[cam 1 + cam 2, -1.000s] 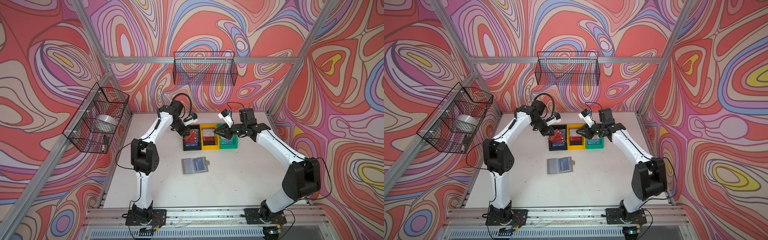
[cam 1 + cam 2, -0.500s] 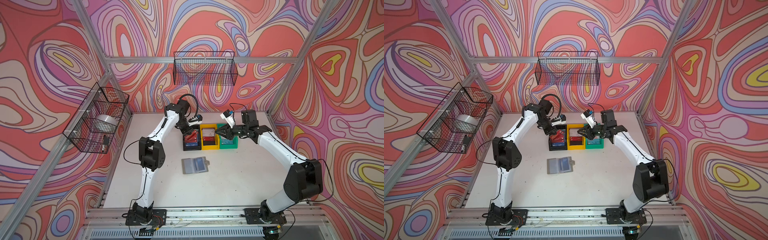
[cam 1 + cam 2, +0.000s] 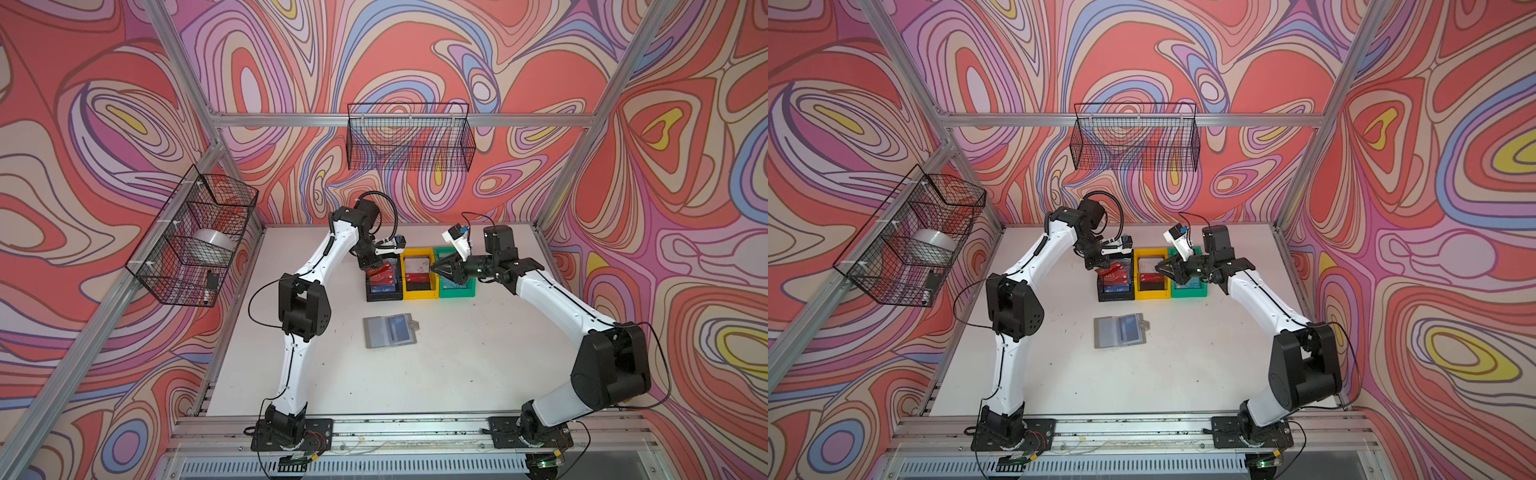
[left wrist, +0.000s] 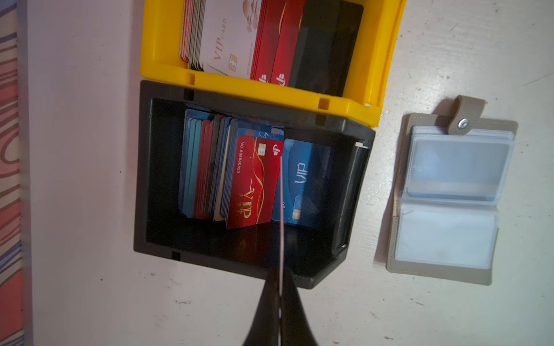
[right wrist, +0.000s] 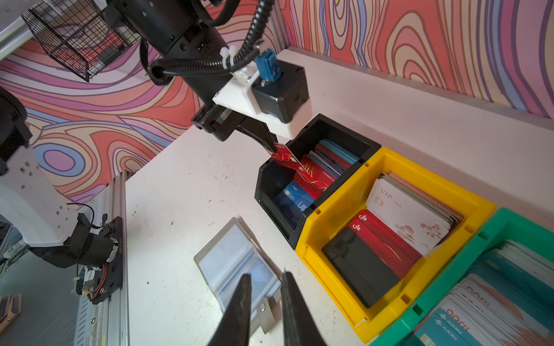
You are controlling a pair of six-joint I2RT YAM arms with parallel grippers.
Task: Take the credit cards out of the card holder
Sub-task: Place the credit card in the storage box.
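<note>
Over the black bin, the left fingers were clamped on a red card. The right fingers stood slightly apart, empty, while the card holder lay open on the near surface.

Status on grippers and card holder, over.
Left gripper shut on red card over black bin. Right gripper open, empty. Card holder open on table, unobstructed.

A card is hanging between the left fingers, above a bin; the card holder is lying apart.
</note>
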